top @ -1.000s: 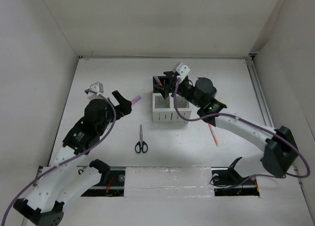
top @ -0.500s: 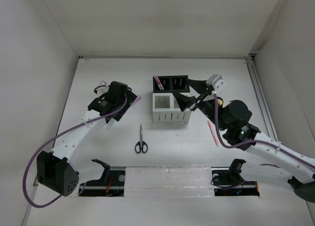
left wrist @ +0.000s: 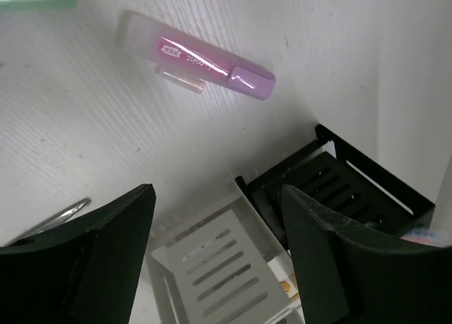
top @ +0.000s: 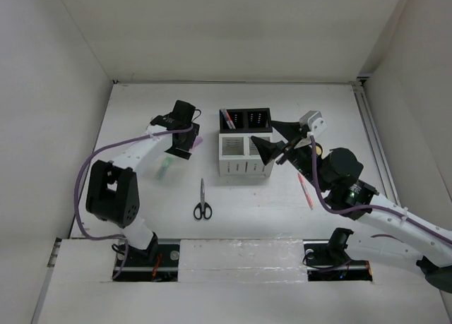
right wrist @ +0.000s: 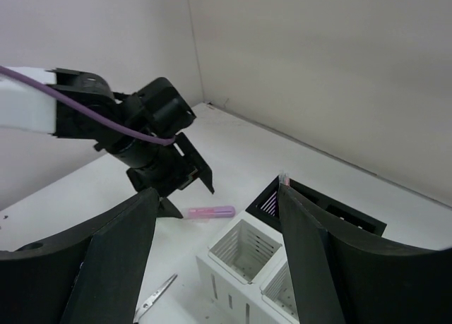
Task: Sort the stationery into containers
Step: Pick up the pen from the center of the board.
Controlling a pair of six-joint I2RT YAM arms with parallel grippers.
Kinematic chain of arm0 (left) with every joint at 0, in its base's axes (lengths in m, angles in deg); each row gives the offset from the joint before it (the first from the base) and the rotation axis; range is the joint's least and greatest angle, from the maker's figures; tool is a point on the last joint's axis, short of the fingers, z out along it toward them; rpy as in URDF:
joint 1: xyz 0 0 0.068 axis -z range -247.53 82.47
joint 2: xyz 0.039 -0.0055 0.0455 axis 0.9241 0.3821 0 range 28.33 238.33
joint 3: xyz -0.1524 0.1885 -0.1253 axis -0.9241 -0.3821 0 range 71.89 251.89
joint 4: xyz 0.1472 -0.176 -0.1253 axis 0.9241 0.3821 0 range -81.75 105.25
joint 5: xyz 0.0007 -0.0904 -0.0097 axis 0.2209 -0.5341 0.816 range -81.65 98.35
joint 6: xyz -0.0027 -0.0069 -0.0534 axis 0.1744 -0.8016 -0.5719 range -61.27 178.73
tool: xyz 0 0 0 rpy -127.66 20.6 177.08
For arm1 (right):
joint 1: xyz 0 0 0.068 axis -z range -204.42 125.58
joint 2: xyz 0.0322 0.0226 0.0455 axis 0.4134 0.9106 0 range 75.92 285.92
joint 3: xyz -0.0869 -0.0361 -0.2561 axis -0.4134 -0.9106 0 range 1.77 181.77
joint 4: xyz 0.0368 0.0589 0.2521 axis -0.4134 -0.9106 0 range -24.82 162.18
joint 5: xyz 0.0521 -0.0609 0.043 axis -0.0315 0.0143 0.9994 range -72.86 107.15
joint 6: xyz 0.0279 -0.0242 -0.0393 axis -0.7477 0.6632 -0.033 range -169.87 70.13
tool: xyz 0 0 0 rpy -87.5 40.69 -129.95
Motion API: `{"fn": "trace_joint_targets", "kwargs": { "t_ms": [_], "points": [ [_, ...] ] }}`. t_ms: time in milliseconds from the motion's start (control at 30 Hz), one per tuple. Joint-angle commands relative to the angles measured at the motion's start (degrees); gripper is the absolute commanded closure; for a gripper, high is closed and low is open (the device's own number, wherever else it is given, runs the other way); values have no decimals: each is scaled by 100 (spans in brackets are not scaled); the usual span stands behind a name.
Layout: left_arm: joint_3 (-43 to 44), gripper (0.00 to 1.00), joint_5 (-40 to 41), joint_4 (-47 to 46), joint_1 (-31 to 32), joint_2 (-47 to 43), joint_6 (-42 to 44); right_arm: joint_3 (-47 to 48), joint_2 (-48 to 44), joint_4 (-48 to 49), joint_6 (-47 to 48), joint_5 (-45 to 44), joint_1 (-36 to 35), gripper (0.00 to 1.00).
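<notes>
Black jaws of the left gripper [left wrist: 215, 195] stand wide apart, holding nothing, close to the pink highlighter [left wrist: 198, 59], which lies flat on the white table [left wrist: 85, 126] near the white containers [left wrist: 205, 264]. The right gripper [right wrist: 217, 193] gapes empty by the black containers [right wrist: 332, 214]. Scissors [top: 202, 200], a green highlighter [top: 164, 170] and a red pen [top: 305, 188] lie loose.

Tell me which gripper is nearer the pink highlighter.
Left. The left gripper hovers just above the highlighter; the right gripper is across the containers from it.
</notes>
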Motion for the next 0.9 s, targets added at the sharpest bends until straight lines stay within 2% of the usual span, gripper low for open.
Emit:
{"fn": "trace_joint_targets", "kwargs": {
  "t_ms": [0,567,867],
  "points": [
    [428,33,-174,241,-49,380,-423,19,-78,-10,-127,-94,-59,26],
    [596,36,-245,356,-224,1523,-660,-315,-341,-10,-233,108,-112,26],
    [658,37,-245,92,-392,1717,-651,-482,-526,-10,-233,108,-112,27]
  ]
}}
